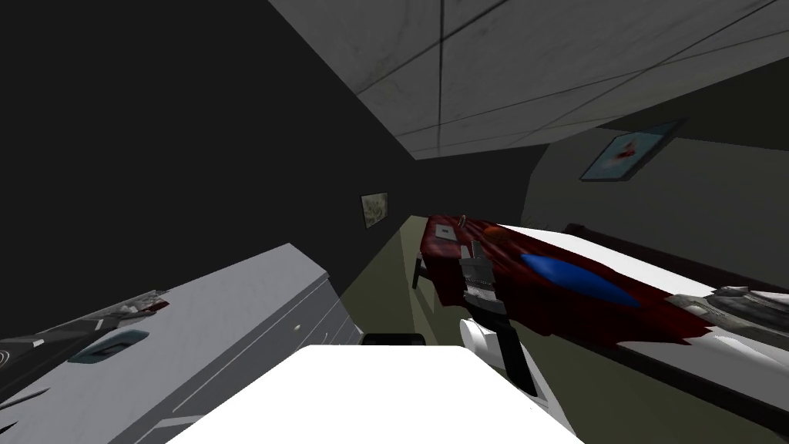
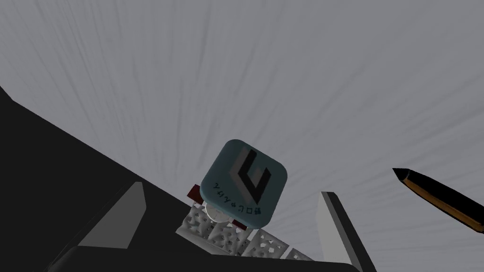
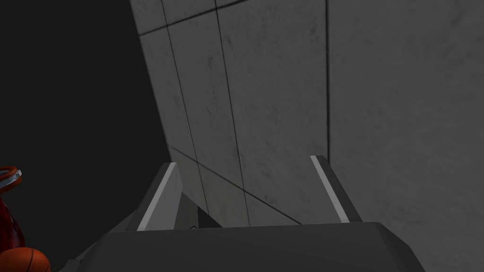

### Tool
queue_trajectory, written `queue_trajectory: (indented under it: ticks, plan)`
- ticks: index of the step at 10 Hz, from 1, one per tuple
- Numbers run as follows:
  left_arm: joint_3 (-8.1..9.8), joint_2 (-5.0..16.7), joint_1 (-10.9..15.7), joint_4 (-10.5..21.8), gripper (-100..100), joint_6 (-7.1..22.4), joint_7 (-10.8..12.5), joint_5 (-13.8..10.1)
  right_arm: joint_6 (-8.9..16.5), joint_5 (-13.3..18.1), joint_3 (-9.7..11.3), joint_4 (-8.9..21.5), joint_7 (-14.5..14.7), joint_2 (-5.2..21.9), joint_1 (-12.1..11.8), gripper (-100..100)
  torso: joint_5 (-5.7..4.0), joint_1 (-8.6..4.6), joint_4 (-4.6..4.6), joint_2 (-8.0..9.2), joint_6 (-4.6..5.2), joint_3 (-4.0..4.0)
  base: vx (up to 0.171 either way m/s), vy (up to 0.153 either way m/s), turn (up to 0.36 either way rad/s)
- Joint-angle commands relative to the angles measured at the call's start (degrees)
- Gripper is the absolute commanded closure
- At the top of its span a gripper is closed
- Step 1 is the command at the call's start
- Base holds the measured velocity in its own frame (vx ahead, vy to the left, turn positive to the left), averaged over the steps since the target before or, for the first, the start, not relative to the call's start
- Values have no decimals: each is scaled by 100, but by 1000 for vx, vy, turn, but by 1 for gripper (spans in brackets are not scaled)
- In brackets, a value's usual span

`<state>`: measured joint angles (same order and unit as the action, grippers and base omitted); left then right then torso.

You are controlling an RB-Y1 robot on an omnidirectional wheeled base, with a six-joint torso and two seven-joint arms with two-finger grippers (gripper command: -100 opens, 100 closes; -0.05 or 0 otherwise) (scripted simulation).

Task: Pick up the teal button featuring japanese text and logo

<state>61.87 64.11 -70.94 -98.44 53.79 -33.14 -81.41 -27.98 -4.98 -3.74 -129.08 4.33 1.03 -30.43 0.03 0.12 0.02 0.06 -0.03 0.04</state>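
The teal button [image 2: 244, 182], with its dark logo and line of script, lies on the grey dresser top [image 2: 283, 71] between the left gripper's [image 2: 232, 189] wide-spread jaws, clear of both, a pencil [image 2: 439, 198] nearby, while the right gripper [image 3: 243, 161], jaws likewise wide, hangs by the bed [image 1: 655, 281].

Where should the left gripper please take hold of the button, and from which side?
By two opposite straight edges of the button, from above, judging by its flat, face-up pose on the grey top. The open left gripper straddles it diagonally, so a wrist turn would likely square the fingers to the edges.
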Motion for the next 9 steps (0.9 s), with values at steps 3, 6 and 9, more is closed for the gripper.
queue_trajectory:
  ticks: [3, 6, 9]
  plan:
    - [85, 342, -104, 303, -100, 619, -145, -380, 0, 0, 0, 0, 0, 0, 0, 0, 2, 7, 1, 2, -1, 1, -16, 42, -109]
    - [121, 552, -166, 504, -100, 1035, -232, -615, 0, 0, 0, 0, 0, 0, 0, 0, 2, 5, 1, 2, -1, 1, -11, 37, -59]
    - [150, 930, -266, 882, -100, 1522, -381, -1023, 0, 0, -1, 0, 0, 0, -1, 0, 4, 8, 2, 5, -5, 3, -25, 53, -86]
